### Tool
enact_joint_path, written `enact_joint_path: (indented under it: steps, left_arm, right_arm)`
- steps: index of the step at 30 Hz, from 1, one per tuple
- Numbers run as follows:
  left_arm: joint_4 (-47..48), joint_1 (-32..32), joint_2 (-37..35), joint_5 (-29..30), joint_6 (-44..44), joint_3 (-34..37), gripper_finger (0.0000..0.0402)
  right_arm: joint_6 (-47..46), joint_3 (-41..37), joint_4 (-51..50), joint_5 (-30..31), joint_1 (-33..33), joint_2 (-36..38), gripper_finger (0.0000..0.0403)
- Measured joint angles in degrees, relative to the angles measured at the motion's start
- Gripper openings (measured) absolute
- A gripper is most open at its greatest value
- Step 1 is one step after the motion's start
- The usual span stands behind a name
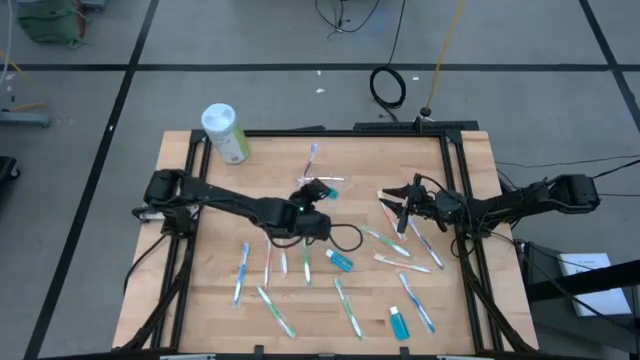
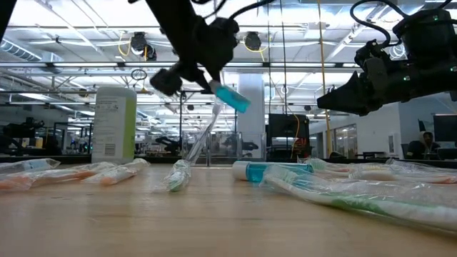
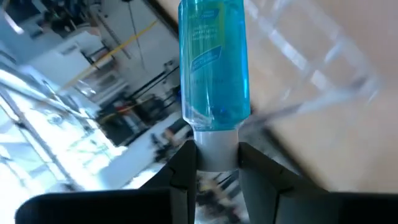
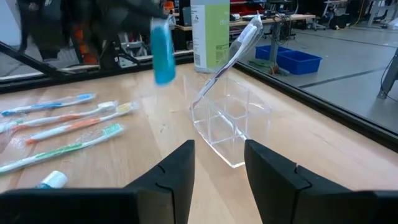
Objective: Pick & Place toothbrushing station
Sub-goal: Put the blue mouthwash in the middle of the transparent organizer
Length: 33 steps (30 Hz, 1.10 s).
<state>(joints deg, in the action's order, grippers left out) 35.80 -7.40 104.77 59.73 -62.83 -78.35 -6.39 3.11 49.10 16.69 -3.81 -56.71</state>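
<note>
The clear plastic holder point(image 4: 230, 121) stands on the wooden table near its middle and also shows in the high view point(image 1: 322, 182). A wrapped toothbrush point(image 4: 231, 50) leans in it, head end up. My left gripper point(image 1: 312, 198) is just beside the holder, shut on a small blue bottle with a white cap point(image 3: 214, 62), above the table. The bottle also shows in the low view point(image 2: 232, 98) and the right wrist view point(image 4: 163, 46). My right gripper point(image 4: 217, 165) is open and empty, right of the holder and facing it point(image 1: 400, 205). My left gripper pinches the bottle's white cap point(image 3: 216, 149) between its two fingers. The bottle's blue body sticks out beyond the fingertips. It is lifted clear of the table and slants downward from the gripper point(image 2: 193, 64), with the cap end up.
Several wrapped toothbrushes point(image 1: 270, 270) lie across the near half of the table. Two more blue bottles lie there, one in the middle point(image 1: 340, 260) and one near the front point(image 1: 399, 322). A pale-green cylinder with a white lid point(image 1: 225, 132) stands at the far left corner.
</note>
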Motion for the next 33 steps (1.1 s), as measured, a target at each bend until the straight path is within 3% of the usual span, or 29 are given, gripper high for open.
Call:
enact_joint_path:
  steps: [7, 12, 17, 22, 33]
  left_arm:
    - [0.1, 5.3, -1.2, -0.7, -22.9, 0.0, 0.0083]
    - [-0.8, 9.9, -0.4, -1.6, -33.3, -0.1, 0.0084]
    - [-8.3, 12.4, 0.7, -2.3, -43.2, 0.0, 0.0085]
    - [-12.4, 12.7, 1.0, -5.9, -46.7, 0.0, 0.0085]
    - [-10.0, 13.5, 1.0, -9.3, -52.9, 0.0, 0.0085]
  right_arm:
    - [0.0, 0.0, -1.3, 0.0, 0.0, 0.0, 0.0130]
    - [0.0, 0.0, -1.5, 0.0, 0.0, 0.0, 0.0130]
    - [0.2, 0.0, -1.4, 0.0, 0.0, 0.0, 0.0130]
    - [0.2, 0.0, -2.0, 0.1, 0.0, 0.0, 0.0130]
    - [0.2, 0.0, -1.8, 0.1, 0.0, 0.0, 0.0130]
